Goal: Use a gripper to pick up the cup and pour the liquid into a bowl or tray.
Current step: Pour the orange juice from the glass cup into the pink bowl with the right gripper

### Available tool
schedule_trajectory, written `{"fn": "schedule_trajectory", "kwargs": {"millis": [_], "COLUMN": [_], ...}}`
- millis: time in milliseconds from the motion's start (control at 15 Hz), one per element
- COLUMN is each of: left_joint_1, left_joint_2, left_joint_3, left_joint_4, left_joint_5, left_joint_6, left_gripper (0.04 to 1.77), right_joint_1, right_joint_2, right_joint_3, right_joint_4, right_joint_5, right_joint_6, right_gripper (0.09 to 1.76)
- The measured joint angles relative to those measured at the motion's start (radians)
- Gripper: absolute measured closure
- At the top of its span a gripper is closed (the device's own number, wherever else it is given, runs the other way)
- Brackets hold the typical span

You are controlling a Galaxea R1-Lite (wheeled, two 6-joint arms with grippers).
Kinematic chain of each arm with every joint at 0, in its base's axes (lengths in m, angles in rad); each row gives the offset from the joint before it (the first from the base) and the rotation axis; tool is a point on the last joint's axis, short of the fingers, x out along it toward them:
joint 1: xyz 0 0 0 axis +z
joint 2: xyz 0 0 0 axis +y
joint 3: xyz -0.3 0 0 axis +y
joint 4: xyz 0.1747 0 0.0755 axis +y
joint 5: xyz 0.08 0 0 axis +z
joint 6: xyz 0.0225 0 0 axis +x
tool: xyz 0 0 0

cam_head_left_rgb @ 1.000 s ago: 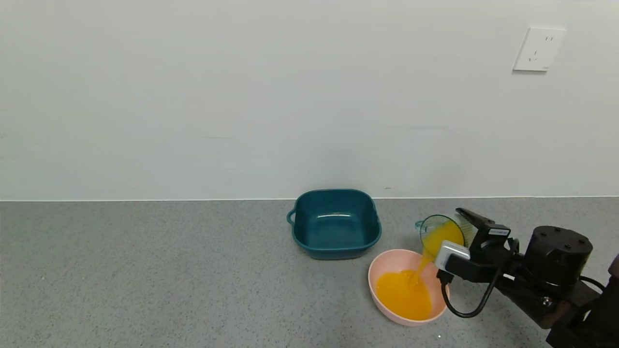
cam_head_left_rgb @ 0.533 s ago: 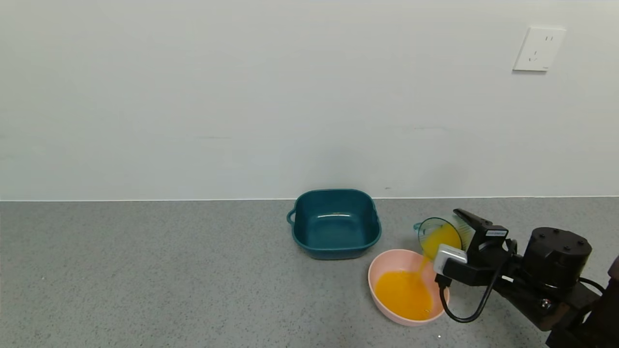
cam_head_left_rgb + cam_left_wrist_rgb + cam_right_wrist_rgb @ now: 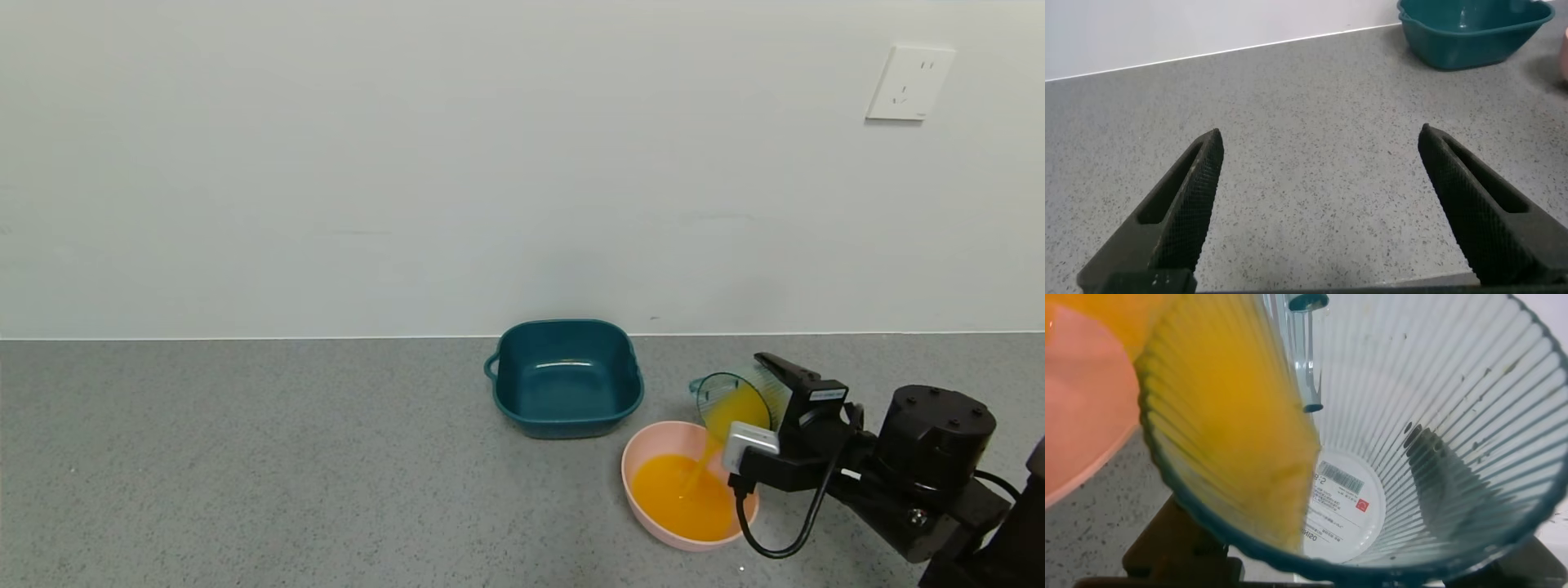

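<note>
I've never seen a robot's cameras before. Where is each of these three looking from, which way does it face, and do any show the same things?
Head view: from the robot's head, looking forward and down at the grey counter; the right gripper tips the cup over the pink bowl.
Left wrist view: low over the counter; the open left gripper frames it.
Right wrist view: looks into the cup, where the liquid runs out.
Shared: the teal tub in head and left wrist views; cup and bowl in head and right wrist views.
</note>
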Motion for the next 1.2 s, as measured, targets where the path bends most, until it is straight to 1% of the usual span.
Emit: {"fn": "schedule_trajectory", "kwargs": {"millis": [467, 1200], "left_joint_1": [0.0, 0.0], "left_joint_2": [0.0, 0.0], "left_joint_3": [0.0, 0.0], "left_joint_4": [0.0, 0.0], "left_joint_5": [0.0, 0.0], "left_joint_6": [0.0, 0.0], "left_gripper": [0.09, 0.09], "right_joint_1": [0.006, 0.034], "right_joint_2": [-0.012, -0.036], "right_joint_3": [0.0, 0.0], "right_joint_4": [-0.002, -0.001], "right_joint_5": [0.0, 0.0], "right_joint_6": [-0.111, -0.231], "right_gripper": [0.5, 0.5]}}
